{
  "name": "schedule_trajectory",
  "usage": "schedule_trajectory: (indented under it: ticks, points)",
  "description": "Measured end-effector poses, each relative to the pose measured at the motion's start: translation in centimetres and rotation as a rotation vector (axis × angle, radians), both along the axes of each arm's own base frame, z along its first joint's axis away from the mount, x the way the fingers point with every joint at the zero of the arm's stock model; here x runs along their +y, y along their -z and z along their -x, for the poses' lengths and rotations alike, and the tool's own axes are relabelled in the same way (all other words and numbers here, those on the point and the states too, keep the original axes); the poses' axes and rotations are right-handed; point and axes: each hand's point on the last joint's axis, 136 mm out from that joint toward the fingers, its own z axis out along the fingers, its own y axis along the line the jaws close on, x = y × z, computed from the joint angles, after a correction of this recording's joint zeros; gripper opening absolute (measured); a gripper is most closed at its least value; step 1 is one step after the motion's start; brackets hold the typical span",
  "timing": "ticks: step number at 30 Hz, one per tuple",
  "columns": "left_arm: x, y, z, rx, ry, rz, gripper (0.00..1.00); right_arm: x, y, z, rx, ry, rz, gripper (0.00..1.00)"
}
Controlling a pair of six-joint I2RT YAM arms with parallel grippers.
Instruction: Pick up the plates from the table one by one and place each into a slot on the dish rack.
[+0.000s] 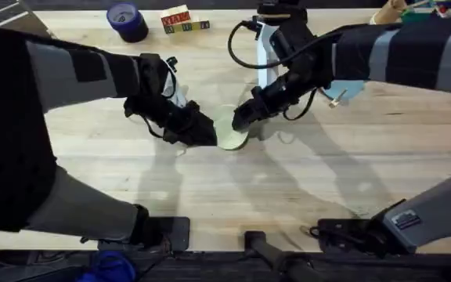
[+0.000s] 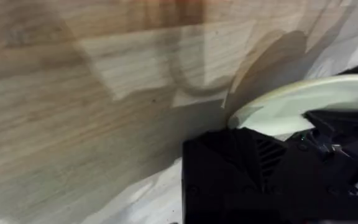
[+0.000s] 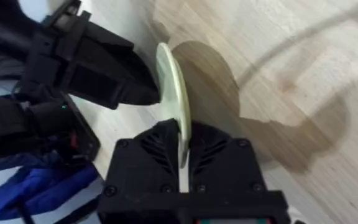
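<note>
A pale cream-yellow plate [image 1: 230,131] stands on its edge, tilted, at the middle of the table [image 1: 233,196]. My right gripper [image 1: 243,117] comes from the far right and is shut on the plate's rim [image 3: 178,118], which runs edge-on between its black fingers. My left gripper [image 1: 208,135] comes from the left, and its fingers look shut, their tip [image 3: 149,94] against the plate's face. In the left wrist view the plate [image 2: 297,102] rises just beyond my own finger [image 2: 247,174]. A light blue plate [image 1: 349,90] peeks from under the right arm. The dish rack is hidden behind that arm.
A dark blue tape roll [image 1: 128,20] and a row of lettered wooden blocks [image 1: 183,22] sit at the table's far edge. A black cable [image 1: 237,47] loops above the right arm. Bare planks stretch in front of the plate toward the arm bases.
</note>
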Motion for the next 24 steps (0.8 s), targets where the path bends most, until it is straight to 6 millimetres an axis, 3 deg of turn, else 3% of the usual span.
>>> schedule_trajectory:
  ticks: [17, 24]
  points:
    - [0.03, -0.13, 0.07, 0.008, 0.004, -0.008, 0.042, 0.31, -0.49, 0.04, 0.011, -0.002, -0.028, 0.034]
    - [0.66, -0.61, -0.25, 0.019, 0.052, -0.122, 0.041, 0.36, -0.48, 0.07, 0.010, -0.004, -0.028, 0.034]
